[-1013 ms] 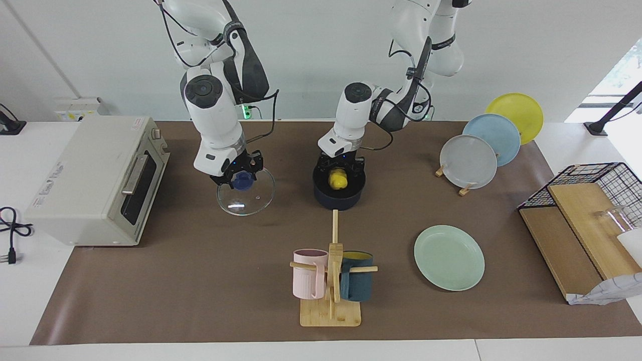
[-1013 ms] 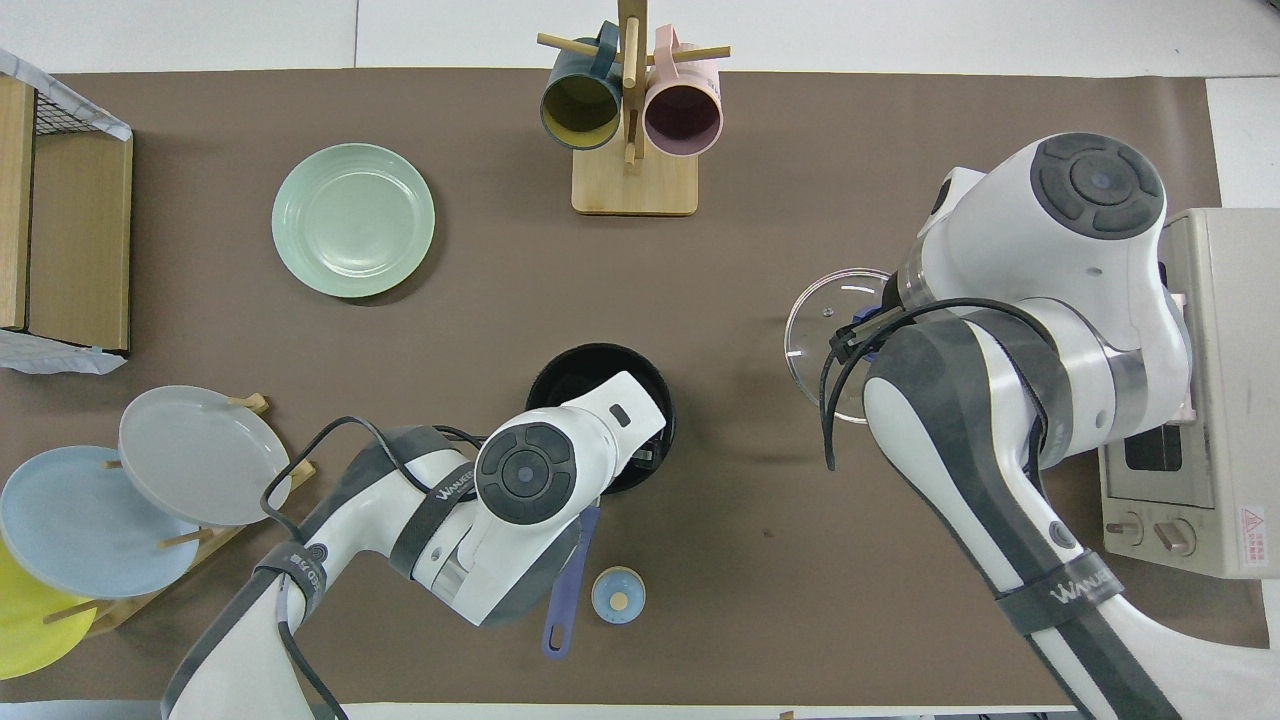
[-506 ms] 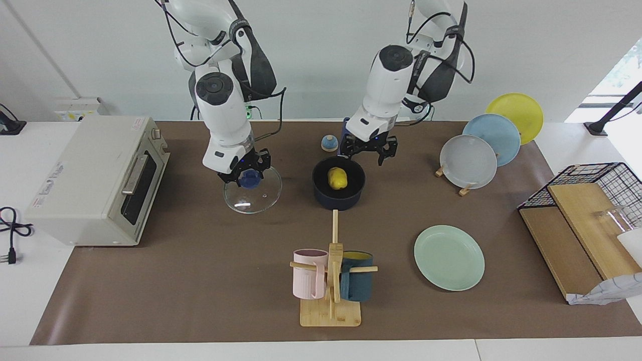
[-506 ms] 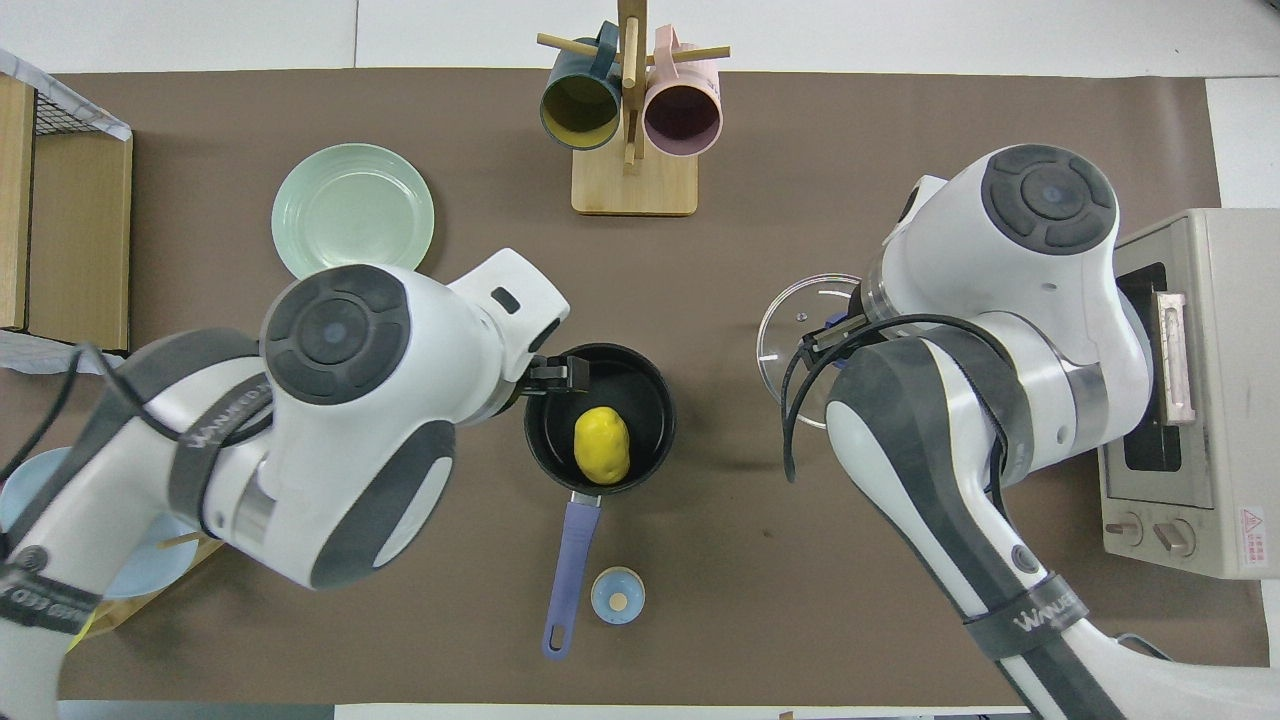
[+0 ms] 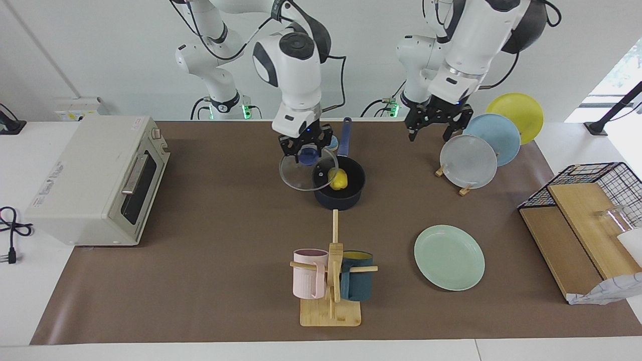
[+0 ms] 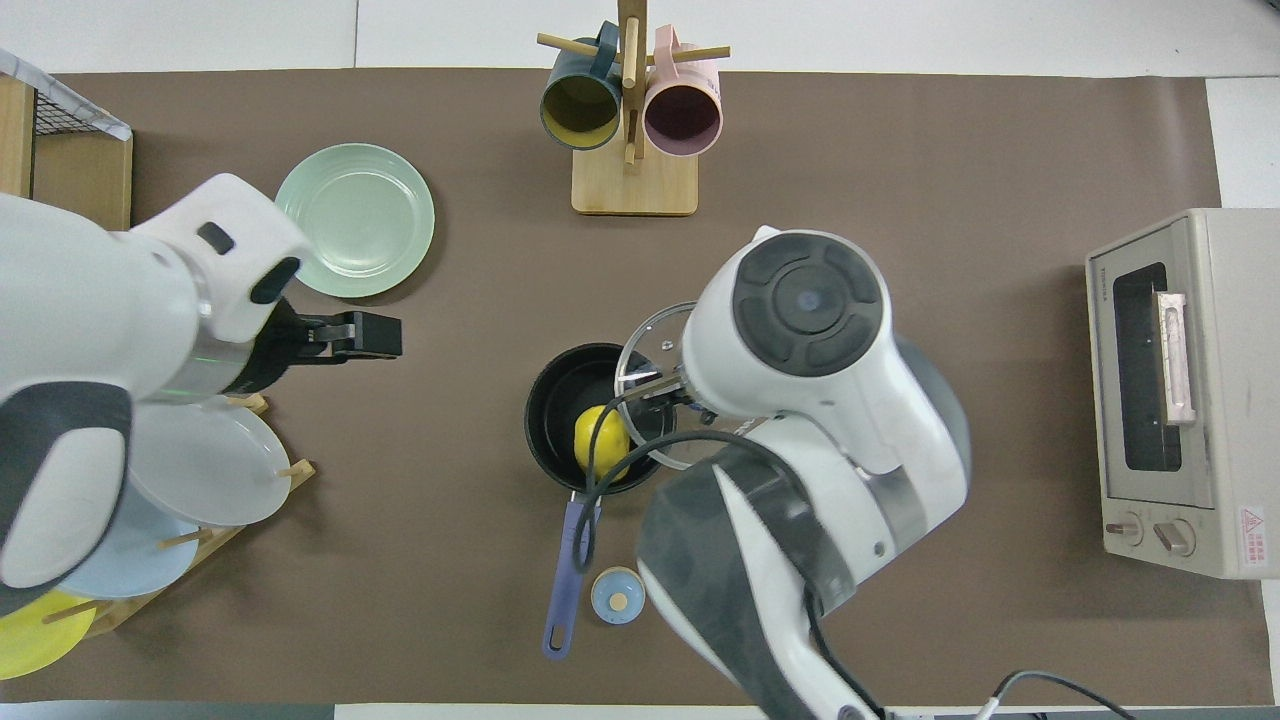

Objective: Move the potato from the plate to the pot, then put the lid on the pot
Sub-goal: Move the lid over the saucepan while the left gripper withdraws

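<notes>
The yellow potato (image 5: 338, 179) (image 6: 600, 440) lies inside the dark navy pot (image 5: 339, 193) (image 6: 556, 395). The pot's blue handle (image 6: 565, 580) points toward the robots. My right gripper (image 5: 306, 149) is shut on the blue knob of the glass lid (image 5: 301, 175) (image 6: 648, 325). It holds the lid tilted in the air, overlapping the pot's rim on the right arm's side. My left gripper (image 5: 435, 129) (image 6: 365, 335) hangs open and empty in the air beside the upright plates. The mint-green plate (image 5: 449, 256) (image 6: 355, 220) lies bare on the mat.
A toaster oven (image 5: 95, 180) stands at the right arm's end. A mug stand (image 5: 331, 281) with a pink and a teal mug is farther from the robots than the pot. Upright plates on a rack (image 5: 469, 160), a wire basket with boards (image 5: 592, 210), and a small bell (image 6: 617, 595) by the pot handle.
The right gripper has carried the lid over to the pot's edge. The left gripper released the potato in the pot, rose and swung toward the plate rack.
</notes>
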### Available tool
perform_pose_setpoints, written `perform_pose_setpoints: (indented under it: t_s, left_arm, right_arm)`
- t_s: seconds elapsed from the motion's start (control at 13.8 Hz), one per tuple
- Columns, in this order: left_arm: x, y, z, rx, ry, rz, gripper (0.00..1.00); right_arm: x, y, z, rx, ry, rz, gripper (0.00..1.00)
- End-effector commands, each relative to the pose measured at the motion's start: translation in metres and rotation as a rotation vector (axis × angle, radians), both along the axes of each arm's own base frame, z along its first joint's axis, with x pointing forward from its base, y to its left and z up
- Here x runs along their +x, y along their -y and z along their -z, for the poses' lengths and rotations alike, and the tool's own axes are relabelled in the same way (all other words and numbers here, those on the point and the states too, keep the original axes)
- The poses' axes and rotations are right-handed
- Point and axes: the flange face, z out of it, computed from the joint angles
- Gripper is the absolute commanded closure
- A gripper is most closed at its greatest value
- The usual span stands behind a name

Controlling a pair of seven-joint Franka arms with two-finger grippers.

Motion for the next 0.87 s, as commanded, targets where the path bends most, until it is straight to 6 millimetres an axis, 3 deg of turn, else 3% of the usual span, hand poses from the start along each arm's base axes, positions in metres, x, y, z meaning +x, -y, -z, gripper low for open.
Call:
perform_pose_setpoints:
  t_s: [0.0,0.14,0.29,0.43,0.58,0.8]
  left_arm:
    - [0.013,-0.036,-0.009,0.019,0.0,0.017,0.0]
    - [0.018,-0.061,-0.016,0.028,0.004,0.015,0.0]
    - [0.019,-0.068,-0.027,0.033,0.006,0.007,0.0]
    - [0.024,-0.073,-0.039,0.035,0.0,-0.003,0.0]
    - [0.032,-0.092,-0.049,0.041,-0.032,-0.037,0.0]
    - [0.034,-0.088,-0.049,0.045,-0.067,-0.027,0.0]
  right_arm:
    - [0.002,-0.011,0.007,0.042,0.055,0.019,1.0]
    - [0.001,-0.012,0.013,0.05,0.079,0.003,1.0]
    - [-0.003,-0.023,0.027,0.043,0.075,-0.015,1.0]
    - [0.002,-0.019,0.028,0.047,0.08,-0.007,1.0]
    - [0.0,-0.029,0.041,0.04,0.074,-0.026,1.0]
    - [0.007,-0.033,0.053,0.023,0.087,-0.047,1.0]
